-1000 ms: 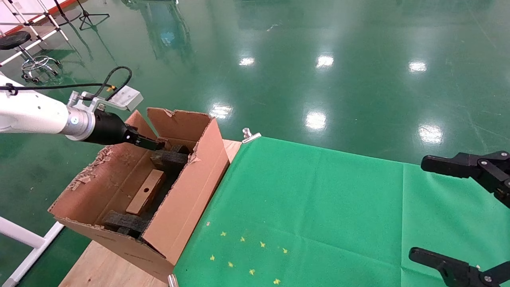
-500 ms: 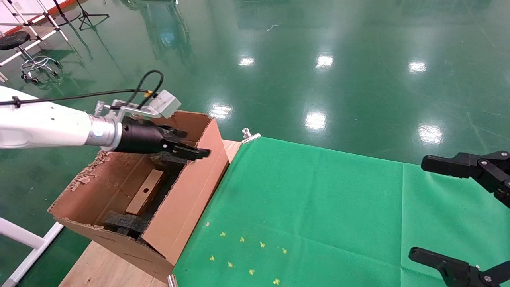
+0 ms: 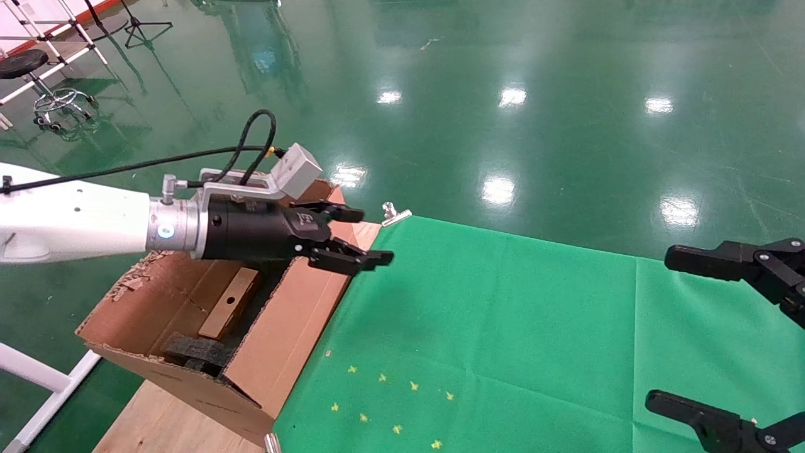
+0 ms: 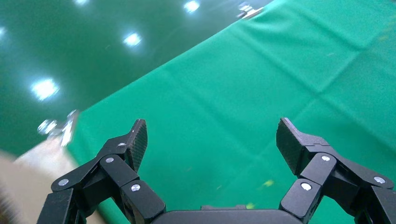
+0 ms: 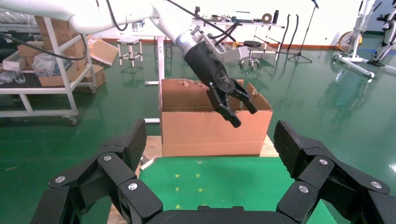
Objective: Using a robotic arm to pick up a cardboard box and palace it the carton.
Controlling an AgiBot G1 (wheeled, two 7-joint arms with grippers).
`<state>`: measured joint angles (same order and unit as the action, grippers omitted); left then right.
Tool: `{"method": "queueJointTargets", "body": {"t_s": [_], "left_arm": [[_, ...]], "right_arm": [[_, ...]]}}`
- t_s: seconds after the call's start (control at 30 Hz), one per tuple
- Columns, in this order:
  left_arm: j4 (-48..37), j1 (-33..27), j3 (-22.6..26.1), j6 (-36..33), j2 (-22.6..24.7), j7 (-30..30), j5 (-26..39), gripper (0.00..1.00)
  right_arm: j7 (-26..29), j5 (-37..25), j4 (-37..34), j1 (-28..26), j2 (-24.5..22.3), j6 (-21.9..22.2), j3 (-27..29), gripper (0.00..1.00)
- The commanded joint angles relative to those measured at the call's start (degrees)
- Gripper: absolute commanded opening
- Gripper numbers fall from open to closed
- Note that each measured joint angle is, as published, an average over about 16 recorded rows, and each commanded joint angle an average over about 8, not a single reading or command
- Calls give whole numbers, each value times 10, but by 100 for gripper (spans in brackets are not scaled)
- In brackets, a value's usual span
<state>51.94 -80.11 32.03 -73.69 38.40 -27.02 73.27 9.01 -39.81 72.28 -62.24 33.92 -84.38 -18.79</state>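
Note:
The small brown cardboard box [image 3: 229,303] with a round hole lies inside the carton [image 3: 289,327], between black foam pieces [image 3: 195,349]. My left gripper [image 3: 372,236], on the white arm, is open and empty. It hovers above the carton's right wall, over the edge of the green cloth [image 3: 503,327]. The left wrist view shows its open fingers [image 4: 212,135] with only green cloth under them. The right wrist view shows it [image 5: 243,116] above the carton [image 5: 210,133]. My right gripper [image 3: 666,330] is open and empty at the far right [image 5: 210,140].
The carton stands on a wooden table [image 3: 163,421] left of the cloth. A metal clip [image 3: 393,214] holds the cloth's far corner. Small yellow marks [image 3: 390,402] dot the near cloth. A stool [image 3: 25,63] and stands are on the green floor far left.
My left gripper rose out of the carton and moved right over its right wall, open and empty. The small box stayed in the carton. The right gripper has not moved.

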Motion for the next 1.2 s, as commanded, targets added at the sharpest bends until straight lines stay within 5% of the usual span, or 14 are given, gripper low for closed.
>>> {"method": "queueJointTargets", "body": {"t_s": [0.03, 0.83, 1.2], "left_arm": [[15, 13, -11, -8, -2, 11, -22, 100], [194, 166, -144, -108, -30, 146, -282, 100], [229, 197, -170, -128, -36, 169, -334, 100]], "right_arm": [[0, 0, 0, 0, 0, 0, 0, 100], [0, 0, 0, 0, 0, 0, 0, 100], [0, 0, 0, 0, 0, 0, 0, 100]]}}
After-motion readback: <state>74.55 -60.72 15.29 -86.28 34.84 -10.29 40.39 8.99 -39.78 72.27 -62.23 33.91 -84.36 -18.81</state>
